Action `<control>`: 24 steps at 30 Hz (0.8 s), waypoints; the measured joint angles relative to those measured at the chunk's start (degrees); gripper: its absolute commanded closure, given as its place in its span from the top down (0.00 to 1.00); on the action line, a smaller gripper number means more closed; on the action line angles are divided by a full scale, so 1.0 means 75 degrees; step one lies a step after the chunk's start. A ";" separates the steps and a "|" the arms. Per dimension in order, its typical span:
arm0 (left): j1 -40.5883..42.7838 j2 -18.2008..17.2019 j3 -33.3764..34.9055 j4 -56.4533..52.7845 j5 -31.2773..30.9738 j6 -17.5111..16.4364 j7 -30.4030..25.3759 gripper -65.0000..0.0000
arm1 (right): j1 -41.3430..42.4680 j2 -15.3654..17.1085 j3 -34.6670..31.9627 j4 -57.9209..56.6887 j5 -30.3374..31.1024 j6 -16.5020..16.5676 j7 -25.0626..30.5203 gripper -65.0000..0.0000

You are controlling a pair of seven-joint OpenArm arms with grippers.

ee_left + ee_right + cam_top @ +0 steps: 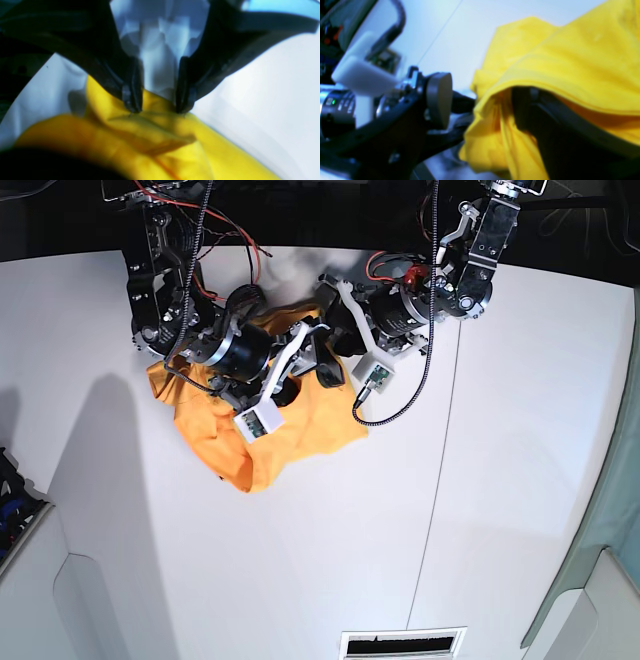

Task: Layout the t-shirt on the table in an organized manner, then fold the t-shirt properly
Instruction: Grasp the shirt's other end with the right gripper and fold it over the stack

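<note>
Left wrist view, closest to me: my left pincer [159,107] is released, its two jaws apart with a gap between the tips. Yellow folds of the t-shirt [220,147] lie at and below those tips, and the pale surface [270,82] opens out on the picture's right.

Through the right wrist camera I read my right pincer [482,102] as released too, jaws spread wide, with a raised, rounded fold of the t-shirt running between them. One jaw is partly tucked under the cloth. Just beyond, at the picture's left, I see a white bracket [365,70] and a dark cable [400,17], with a thin seam [440,32] crossing the surface behind.

From the base view I get the wider layout. A broad stretch of bare surface runs along the near side, with a black-and-white slotted piece [402,644] at its near edge and more room to the right, past the seam. Farther up, left of centre, the t-shirt sits bunched and uneven under both pincers, one lobe reaching toward me. Beyond it both arms come in from the far side.
</note>
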 measured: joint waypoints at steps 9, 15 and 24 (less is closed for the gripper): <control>0.0009 0.0000 -0.0906 0.0000 -0.0306 0.0023 0.0283 0.41 | 0.0667 0.0006 -0.0216 0.0000 0.0038 0.0000 0.0003 0.57; 0.0026 -0.0309 -0.1180 0.0000 -0.0527 -0.0152 0.0373 0.41 | 0.1070 0.0006 -0.0216 0.0000 0.0061 0.0000 0.0012 0.57; 0.0026 -0.0938 -0.1186 0.0000 -0.0743 -0.0163 0.0370 0.41 | 0.1472 -0.0015 0.0676 0.0000 -0.0443 -0.0487 0.0119 0.00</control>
